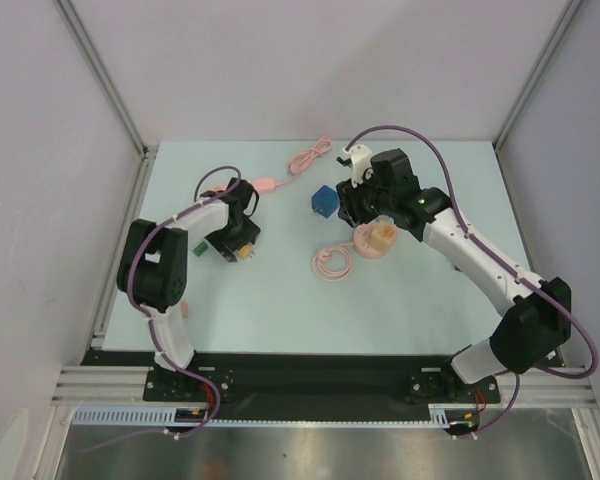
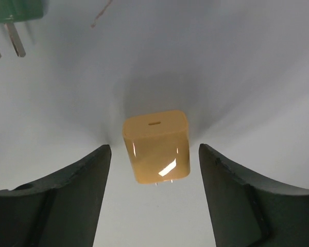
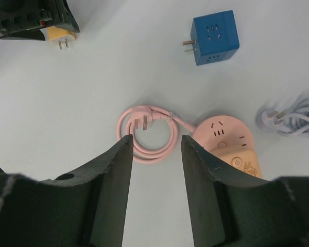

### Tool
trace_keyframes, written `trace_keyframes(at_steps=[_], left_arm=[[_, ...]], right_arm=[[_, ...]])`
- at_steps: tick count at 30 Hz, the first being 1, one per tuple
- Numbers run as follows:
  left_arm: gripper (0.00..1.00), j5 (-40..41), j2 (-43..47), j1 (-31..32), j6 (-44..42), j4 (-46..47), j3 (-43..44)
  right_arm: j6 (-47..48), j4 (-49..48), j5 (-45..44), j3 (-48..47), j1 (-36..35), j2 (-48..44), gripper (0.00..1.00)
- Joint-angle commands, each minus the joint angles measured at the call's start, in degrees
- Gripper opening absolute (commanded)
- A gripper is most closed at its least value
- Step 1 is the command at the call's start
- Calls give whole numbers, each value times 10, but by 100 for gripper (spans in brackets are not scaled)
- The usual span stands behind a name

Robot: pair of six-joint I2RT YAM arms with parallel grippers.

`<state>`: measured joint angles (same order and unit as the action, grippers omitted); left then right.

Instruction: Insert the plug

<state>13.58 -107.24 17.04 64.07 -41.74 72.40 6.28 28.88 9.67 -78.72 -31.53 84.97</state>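
Bring the left pincer (image 2: pixel 154 149), spread wide and empty, straight down around the yellow charger (image 2: pixel 155 144); close on its flat sides, keeping the prongs level. Lying on the surface (image 2: pixel 247 77) between those jaws, apparently touching neither. Narrowly parted and empty at the right pincer (image 3: pixel 157 139), hovering over the coiled pink plug (image 3: pixel 141 122), just beside the round pink socket (image 3: pixel 224 136).

Top external: looked down from high above the table's (image 1: pixel 280 310) near edge, taking in all of it.
Left wrist: faced the table, very close to the yellow charger (image 2: pixel 155 146).
Right wrist: faced down, farther off.
Shared: charger, all three.
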Motion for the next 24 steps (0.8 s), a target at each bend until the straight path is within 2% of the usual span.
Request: trace_keyframes(at_steps=[1,3,6,9,10,11,14,15,17,18,19,21,22,24], left_arm=[[72,28,-15,2,26,2,10],[67,31,-19,4,7,9,18],[53,41,-24,8,-24,14,27],[22,44,-16,15,-72,23,24],[7,43,-12,19,-89,25,23],[0,43,-7,22,-105,28,22],[0,23,37,44,-215,63,4],[0,15,75,55,-287,103,-8],[0,1,133,101,-362,153,-59],[0,-2,160,119,-420,196,-79],[0,-5,219,153,-444,217,-117],[0,-52,271,180,-495,276,-152],[0,-66,308,201,-504,291,-179],[0,-100,345,221,-524,330,-205]], right_arm=[[18,-25,-7,11,-1,-21,48],[20,-25,-10,14,-1,-19,47],[15,-28,-7,16,0,-15,48],[-6,-30,1,13,0,-10,48],[-15,-26,2,9,2,-4,48],[-27,-20,4,-5,4,1,48],[-80,29,21,-41,22,33,49],[-93,47,58,-76,30,47,49],[-130,86,112,-103,57,74,48],[-141,93,175,-110,63,79,49],[-155,93,205,-112,67,82,51],[-164,93,260,-111,65,89,55],[-169,99,269,-113,62,92,59],[-168,108,277,-115,54,101,63]])
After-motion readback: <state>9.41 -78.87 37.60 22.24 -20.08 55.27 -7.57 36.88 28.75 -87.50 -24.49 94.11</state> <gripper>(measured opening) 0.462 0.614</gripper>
